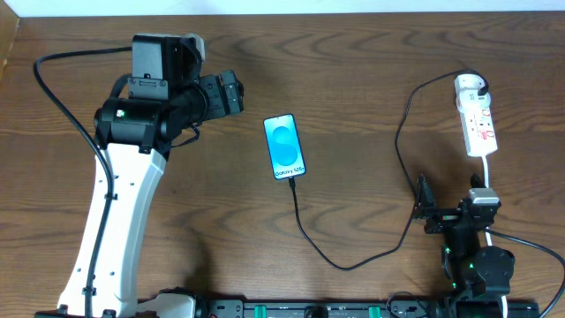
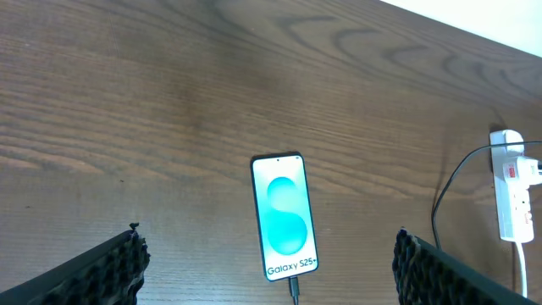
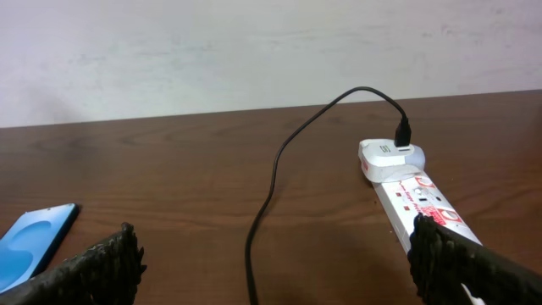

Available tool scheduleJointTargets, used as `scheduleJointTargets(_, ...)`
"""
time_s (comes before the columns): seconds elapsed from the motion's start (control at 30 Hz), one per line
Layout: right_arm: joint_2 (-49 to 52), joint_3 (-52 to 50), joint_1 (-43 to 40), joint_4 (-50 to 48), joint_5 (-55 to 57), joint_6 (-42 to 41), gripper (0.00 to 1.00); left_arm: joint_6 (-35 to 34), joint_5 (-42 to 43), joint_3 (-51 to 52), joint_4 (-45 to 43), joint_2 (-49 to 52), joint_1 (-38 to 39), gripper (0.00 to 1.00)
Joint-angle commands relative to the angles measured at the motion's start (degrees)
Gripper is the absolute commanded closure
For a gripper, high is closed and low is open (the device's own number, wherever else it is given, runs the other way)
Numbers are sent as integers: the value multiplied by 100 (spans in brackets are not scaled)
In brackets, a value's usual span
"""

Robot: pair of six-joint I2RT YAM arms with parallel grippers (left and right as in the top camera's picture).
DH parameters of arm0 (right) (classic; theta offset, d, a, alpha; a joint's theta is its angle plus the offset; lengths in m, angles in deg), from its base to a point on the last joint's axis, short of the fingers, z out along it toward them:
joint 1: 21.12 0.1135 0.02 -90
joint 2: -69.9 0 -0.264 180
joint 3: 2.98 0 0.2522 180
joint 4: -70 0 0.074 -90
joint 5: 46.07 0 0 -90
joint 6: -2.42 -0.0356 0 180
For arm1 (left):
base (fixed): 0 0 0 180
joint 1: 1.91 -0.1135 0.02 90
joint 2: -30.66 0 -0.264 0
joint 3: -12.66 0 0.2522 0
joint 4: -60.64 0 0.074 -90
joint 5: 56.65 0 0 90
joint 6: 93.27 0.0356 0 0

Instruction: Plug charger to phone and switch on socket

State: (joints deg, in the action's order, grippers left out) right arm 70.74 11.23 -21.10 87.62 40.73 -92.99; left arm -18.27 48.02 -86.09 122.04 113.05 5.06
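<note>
Teal phone (image 1: 284, 147) reads "Galaxy S25+", charger (image 3: 385, 159) attached, L end effector (image 2: 267, 237) & R end effector (image 3: 273, 229) spread.

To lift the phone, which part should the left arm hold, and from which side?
Probably its two long edges, near the middle, coming straight down from above. The phone lies flat, screen up, so only the thin sides offer a grip; the charger leaves its Galaxy end, so keep away from there.
</note>
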Motion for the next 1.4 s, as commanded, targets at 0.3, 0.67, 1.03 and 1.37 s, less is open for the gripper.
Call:
scheduleJointTargets(0.3, -55, -13, -31, 17, -33, -31, 1, 33, -26, -37, 11, -114, 13, 6)
scheduleJointTargets(0.67, -55, -13, -31, 20, -33, -31, 1, 33, -1080, 1174, -146, -2017, 7, 6)
scheduleJointTargets(1.03, -55, -13, -31, 20, -33, -31, 1, 573, -1429, 4395, -2677, -4787, -81, 6)
scheduleJointTargets(1.37, -55, -13, -31, 17, -35, -31, 1, 1078, -1429, 6419, -4376, -6400, -278, 6)
